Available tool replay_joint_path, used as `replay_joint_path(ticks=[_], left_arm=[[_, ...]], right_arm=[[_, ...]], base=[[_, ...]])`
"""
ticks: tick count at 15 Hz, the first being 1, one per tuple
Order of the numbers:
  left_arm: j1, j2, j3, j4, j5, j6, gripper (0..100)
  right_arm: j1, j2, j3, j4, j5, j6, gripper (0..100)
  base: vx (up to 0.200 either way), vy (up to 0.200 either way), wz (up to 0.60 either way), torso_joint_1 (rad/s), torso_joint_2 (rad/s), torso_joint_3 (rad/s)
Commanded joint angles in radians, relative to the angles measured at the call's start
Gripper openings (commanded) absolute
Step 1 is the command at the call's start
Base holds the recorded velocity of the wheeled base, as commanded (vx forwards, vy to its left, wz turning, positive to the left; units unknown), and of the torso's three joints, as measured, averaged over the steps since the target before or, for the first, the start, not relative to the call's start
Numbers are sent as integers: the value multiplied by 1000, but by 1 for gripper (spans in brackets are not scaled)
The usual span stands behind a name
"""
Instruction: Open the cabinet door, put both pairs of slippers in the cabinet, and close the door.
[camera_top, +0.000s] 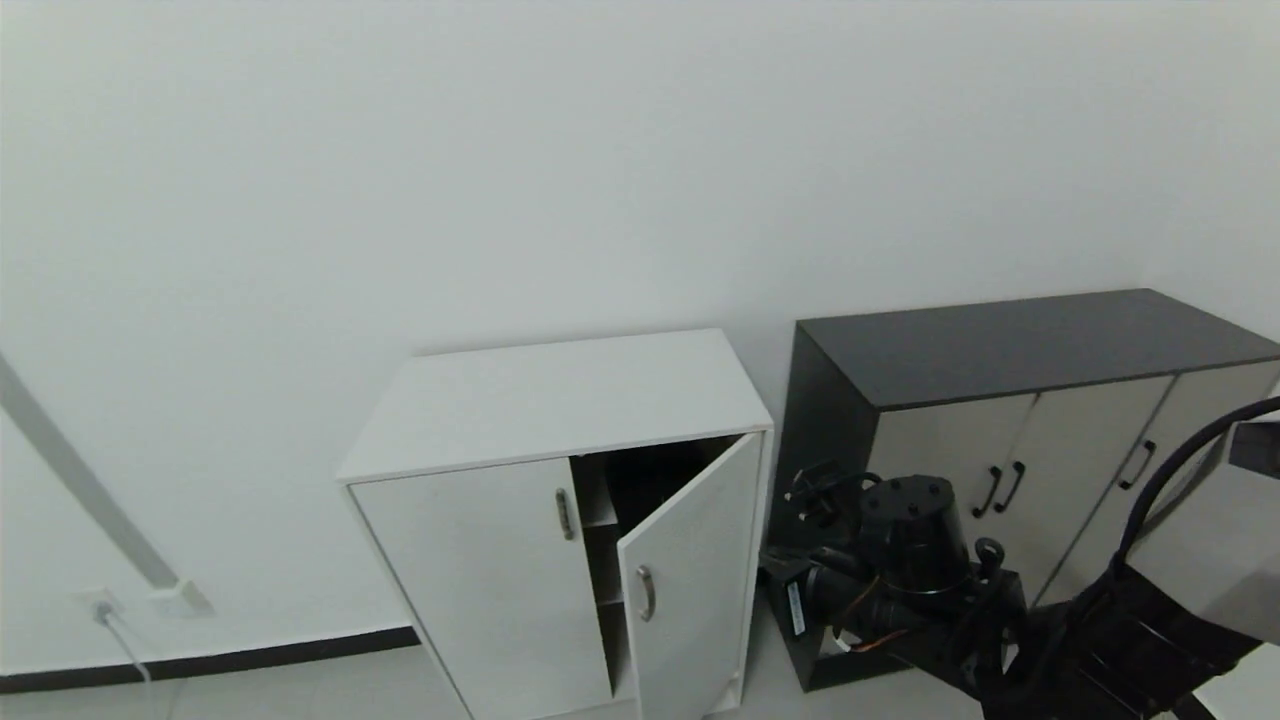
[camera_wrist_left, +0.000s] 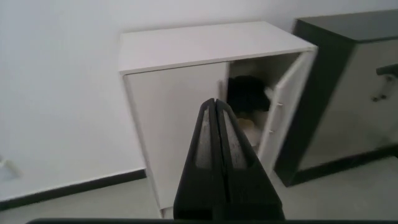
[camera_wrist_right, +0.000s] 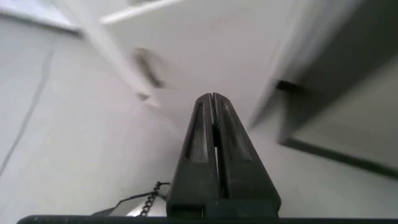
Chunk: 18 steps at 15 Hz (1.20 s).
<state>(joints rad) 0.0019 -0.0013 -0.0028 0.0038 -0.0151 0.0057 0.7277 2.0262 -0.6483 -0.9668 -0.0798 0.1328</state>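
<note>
Against the wall stands the white cabinet (camera_top: 560, 400), 2 doors w/ silver handles: left door (camera_top: 480, 570) shut, right door (camera_top: 690, 570) half open. On its shelves lie 1 dark shape (camera_wrist_left: 247, 93) and 1 pale shape (camera_wrist_left: 249, 129), too dim to name. Left gripper (camera_wrist_left: 215, 102) and right gripper (camera_wrist_right: 213, 97): fingers pressed together, holding nothing.
</note>
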Motion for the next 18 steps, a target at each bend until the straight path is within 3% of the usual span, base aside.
replay_joint_path(ticks=[1, 9, 18], left_arm=[[1, 1, 0, -1, 0, 0, 0], [1, 1, 0, -1, 0, 0, 0], [1, 1, 0, 1, -2, 0, 0]], right_arm=[[1, 3, 9, -10, 6, -1, 0], [-1, 26, 98, -107, 12, -44, 0], [39, 45, 458, -458, 15, -74, 0]], base=[[0, 0, 0, 0, 0, 0], [0, 0, 0, 0, 0, 0], [22, 0, 0, 0, 1, 0]])
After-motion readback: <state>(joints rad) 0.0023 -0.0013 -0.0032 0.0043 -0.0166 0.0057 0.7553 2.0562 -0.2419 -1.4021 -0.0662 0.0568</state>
